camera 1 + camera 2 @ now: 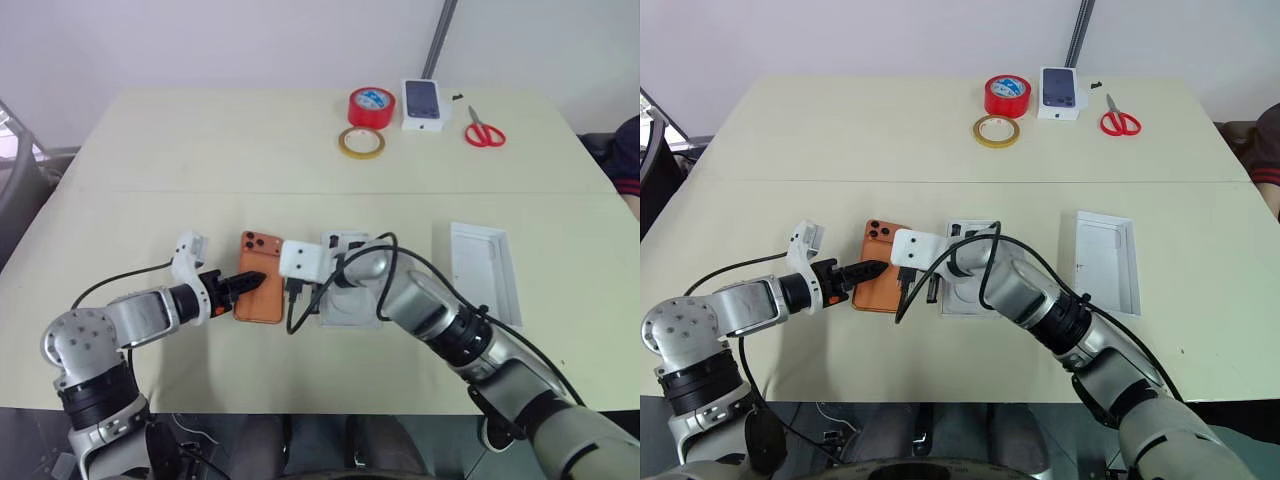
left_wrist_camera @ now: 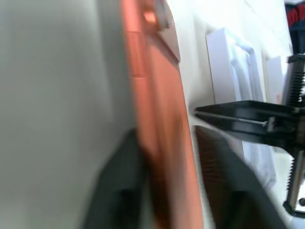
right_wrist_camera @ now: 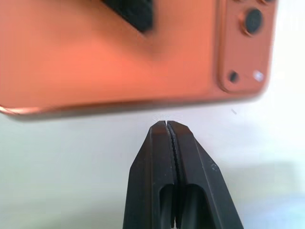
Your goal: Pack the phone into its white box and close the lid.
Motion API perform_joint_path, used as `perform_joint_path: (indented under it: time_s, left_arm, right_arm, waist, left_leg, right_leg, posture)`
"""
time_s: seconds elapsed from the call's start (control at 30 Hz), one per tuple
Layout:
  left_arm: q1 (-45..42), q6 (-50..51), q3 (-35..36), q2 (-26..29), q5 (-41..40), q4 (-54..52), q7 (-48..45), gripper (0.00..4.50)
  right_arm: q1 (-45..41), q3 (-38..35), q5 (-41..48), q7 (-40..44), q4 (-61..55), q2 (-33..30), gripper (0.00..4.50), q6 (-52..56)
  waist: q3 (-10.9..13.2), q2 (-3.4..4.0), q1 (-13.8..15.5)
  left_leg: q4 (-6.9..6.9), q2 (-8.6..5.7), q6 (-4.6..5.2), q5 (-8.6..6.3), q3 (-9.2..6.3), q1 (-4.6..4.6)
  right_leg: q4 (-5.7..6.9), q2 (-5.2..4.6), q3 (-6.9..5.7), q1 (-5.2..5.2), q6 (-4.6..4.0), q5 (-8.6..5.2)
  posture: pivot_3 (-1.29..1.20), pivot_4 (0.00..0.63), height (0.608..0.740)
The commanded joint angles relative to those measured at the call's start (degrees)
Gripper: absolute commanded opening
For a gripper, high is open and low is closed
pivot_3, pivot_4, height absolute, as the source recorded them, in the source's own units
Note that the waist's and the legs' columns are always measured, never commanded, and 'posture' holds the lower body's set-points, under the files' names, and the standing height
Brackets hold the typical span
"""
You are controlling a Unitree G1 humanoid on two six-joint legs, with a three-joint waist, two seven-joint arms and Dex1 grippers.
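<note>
Phone (image 1: 262,277): flat on table, camera side up, just left of white box (image 1: 352,312). Left gripper (image 1: 245,283): fingers narrowed over phone's left edge, one above, one below; grip not yet on. Right gripper (image 3: 167,125): fingers pressed together, tip beside phone's right edge. Lid (image 1: 487,268): apart, right. Advice: confirm firm edge pinch before lifting; keep phone level, carry rightward over box.
</note>
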Motion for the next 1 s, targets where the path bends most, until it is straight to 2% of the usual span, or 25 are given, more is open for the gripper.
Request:
perform_joint_path:
  time_s: [0.03,0.17,0.27,0.3,0.33,0.5,0.6,0.73,1.0]
  left_arm:
    - [-0.77,0.28,4.25,-2.2,-4.47,0.86,2.31,1.66]
    - [-0.68,-0.23,6.75,-4.02,-8.21,2.84,6.14,1.66]
    - [-0.25,-1.47,6.56,-4.59,-11.33,3.41,8.9,0.83]
    - [-0.18,-2.28,6.22,-4.77,-12.97,3.68,9.84,0.33]
    - [-0.02,-3.1,5.74,-4.71,-14.61,3.95,10.81,0.05]
    - [-0.63,-9.06,-1.87,-5.1,-23.74,2.98,14.88,0.05]
    - [-1.23,-14.33,-7.9,-6.33,-29.24,2.97,18.44,0.05]
    - [-1.98,-19.28,-16.84,-8.94,-31.18,4.1,22.68,0.05]
    - [-1.55,-25.25,-26.1,-8.58,-31.85,5.88,25.78,0.05]
  right_arm:
    - [1.03,-4.58,2.46,1.66,-8.91,-2.05,0.0,3.04]
    - [3.63,-9.64,5.93,3.73,-16.86,-6.31,0.0,6.44]
    - [6.13,-14.29,9.26,5.66,-21.57,-10.67,0.0,7.76]
    - [7.11,-16.59,10.69,6.32,-22.79,-12.23,0.0,8.02]
    - [7.69,-18.02,11.73,6.6,-23.5,-13.22,0.0,8.18]
    - [16.56,-33.95,20.83,8.78,-27.14,-17.12,0.0,4.16]
    - [21.69,-39.13,23.53,9.67,-27.03,-20.23,0.0,2.32]
    - [26.28,-41.72,23.74,7.88,-25.88,-23.14,0.0,0.07]
    - [28.22,-41.78,25.69,4.54,-27.76,-23.77,0.0,-0.43]
  waist:
    - [0.0,0.0,0.06]
    - [0.02,-0.04,0.15]
    - [0.03,-0.05,0.18]
    - [0.03,-0.05,0.19]
    - [0.03,-0.06,0.18]
    - [0.06,-0.11,0.42]
    - [0.07,-0.11,0.46]
    - [0.06,-0.1,0.33]
    - [0.07,-0.09,0.24]
  left_leg:
    - [-0.01,0.0,0.0,0.0,0.0,0.0]
    - [-0.02,0.01,0.01,-0.01,0.0,-0.01]
    - [-0.02,0.01,0.24,-0.14,-0.01,-0.01]
    - [-0.02,0.01,0.23,-0.14,-0.01,-0.01]
    - [-0.02,0.01,0.24,-0.14,-0.01,-0.01]
    - [-0.07,0.01,0.25,-0.15,-0.02,-0.01]
    - [-0.04,-0.01,0.27,-0.16,-0.02,-0.01]
    - [-0.01,0.0,0.28,-0.16,-0.02,0.01]
    - [0.0,0.04,0.17,-0.1,0.01,0.03]
  right_leg:
    - [0.0,0.0,0.0,0.0,0.0,0.0]
    - [-0.02,0.0,0.0,0.01,0.0,0.0]
    - [-0.03,0.0,0.0,0.01,0.0,0.0]
    - [-0.04,0.0,0.0,0.02,0.0,0.0]
    - [-0.06,0.0,0.0,0.04,0.0,0.0]
    - [-0.14,0.0,-0.01,0.09,0.0,0.0]
    - [-0.2,-0.03,-0.02,0.17,0.01,0.0]
    - [-0.18,0.0,-0.01,0.19,0.01,0.0]
    - [-0.17,0.12,0.03,0.19,0.01,0.0]
  posture:
    - [0.0,0.15,0.74]
    - [0.0,0.15,0.74]
    - [0.0,0.15,0.74]
    - [0.0,0.15,0.74]
    - [0.0,0.15,0.74]
    - [0.0,0.15,0.74]
    - [0.0,0.15,0.74]
    - [0.0,0.15,0.74]
    - [0.0,0.15,0.74]
